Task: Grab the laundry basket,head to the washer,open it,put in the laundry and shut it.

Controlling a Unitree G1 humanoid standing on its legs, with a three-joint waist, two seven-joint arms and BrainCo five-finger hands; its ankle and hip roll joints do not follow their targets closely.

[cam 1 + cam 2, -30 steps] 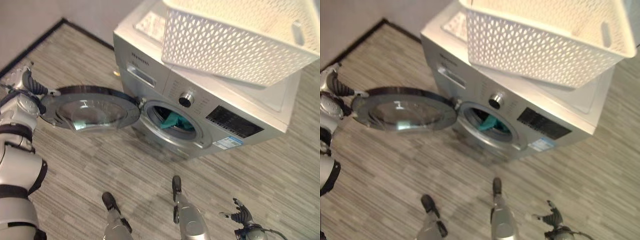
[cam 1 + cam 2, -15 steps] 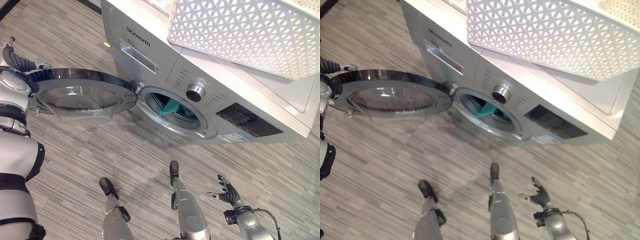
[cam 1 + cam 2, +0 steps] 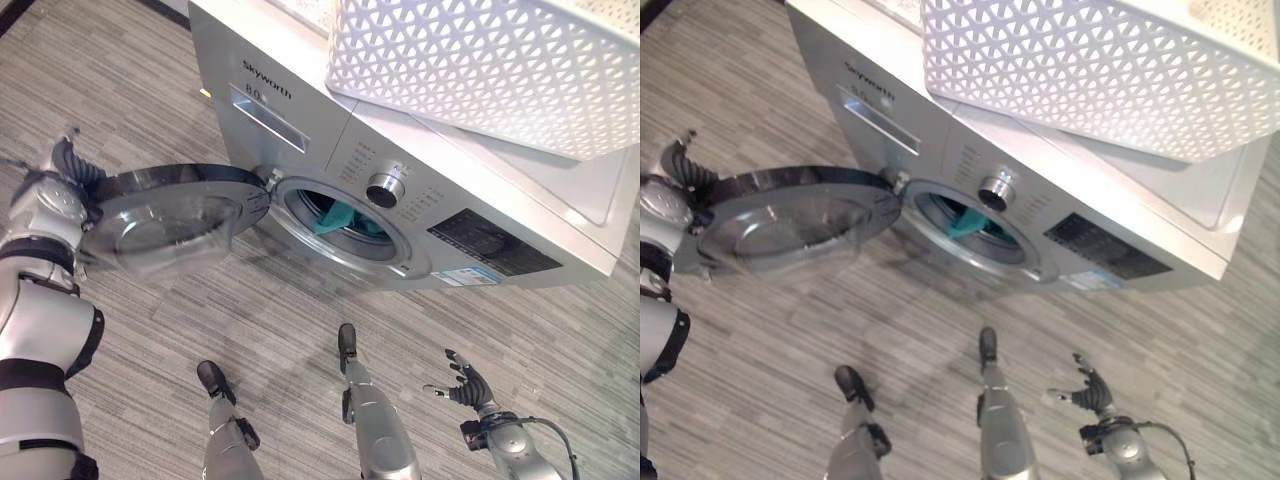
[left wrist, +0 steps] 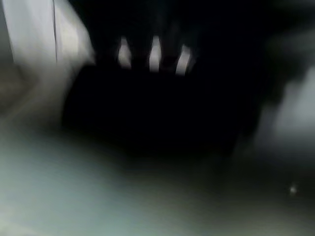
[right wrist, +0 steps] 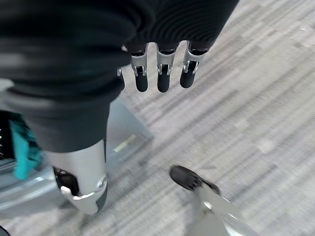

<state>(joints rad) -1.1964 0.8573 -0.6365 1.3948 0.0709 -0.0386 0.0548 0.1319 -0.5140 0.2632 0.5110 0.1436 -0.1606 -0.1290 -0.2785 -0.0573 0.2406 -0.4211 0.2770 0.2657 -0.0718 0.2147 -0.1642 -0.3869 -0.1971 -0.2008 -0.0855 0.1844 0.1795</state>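
The silver washer (image 3: 300,115) stands ahead with its round door (image 3: 170,215) swung out to the left. Teal laundry (image 3: 335,218) lies inside the drum opening. On the washer's top sits the white lattice laundry basket (image 3: 480,70). My left hand (image 3: 62,170) is against the door's outer rim; in the left wrist view its fingers (image 4: 155,54) show as straight pale strips against something dark. Low at the right, my right hand (image 3: 470,385) hangs over the floor with fingers (image 5: 165,73) relaxed and holding nothing.
Grey striped flooring (image 3: 150,60) spreads around the washer. The control knob (image 3: 385,188) and detergent drawer (image 3: 265,105) are on the front panel. A dark baseboard (image 3: 12,12) runs at the far left corner.
The door has swung a little toward the washer with my left hand moving along at its rim. The camera has also shifted. The right hand has stayed low at the right.
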